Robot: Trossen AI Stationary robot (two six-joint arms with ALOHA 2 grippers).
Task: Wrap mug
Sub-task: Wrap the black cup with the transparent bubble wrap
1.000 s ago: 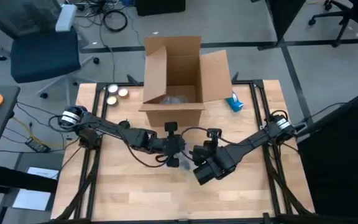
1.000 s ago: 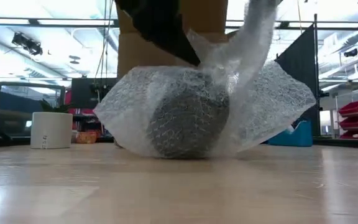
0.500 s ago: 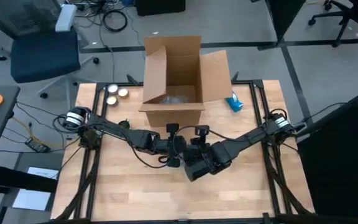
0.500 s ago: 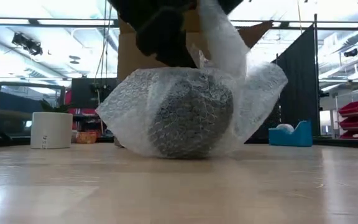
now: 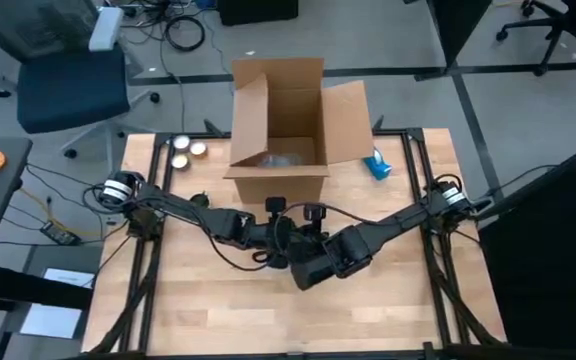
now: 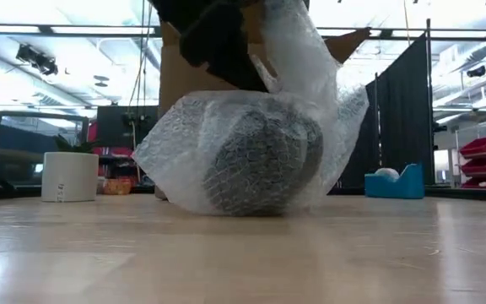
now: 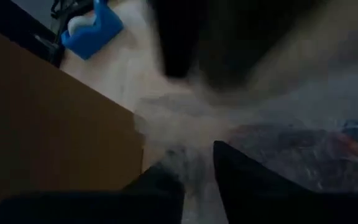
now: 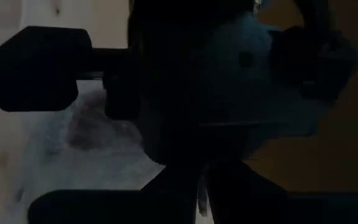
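Table: wooden table (image 5: 388,300) carrying a cardboard box (image 5: 280,130).
Mug: dark mug (image 6: 264,165) mid-table, swaddled in bubble wrap (image 6: 310,67).
Handling: probably rigid, breakable; wrap limp, slippery.
Hold: loose wrap edge.
Left tool (image 7: 194,165): narrow, pinching wrap.
Right tool (image 8: 201,186): nearly closed on wrap.

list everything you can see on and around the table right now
mug: one, dark, table centre, lying inside the wrap
bubble wrap: one sheet, clear, round the mug, one flap pulled up
cardboard box: one, brown, open, table's far edge
tape dispenser: one, blue, right of the box
white rolls: three, left of the box
office chair: one, blue, floor beyond the table's left corner
left end effector: dark, over the mug, shut on the wrap
right end effector: dark, beside it, pinching the raised flap
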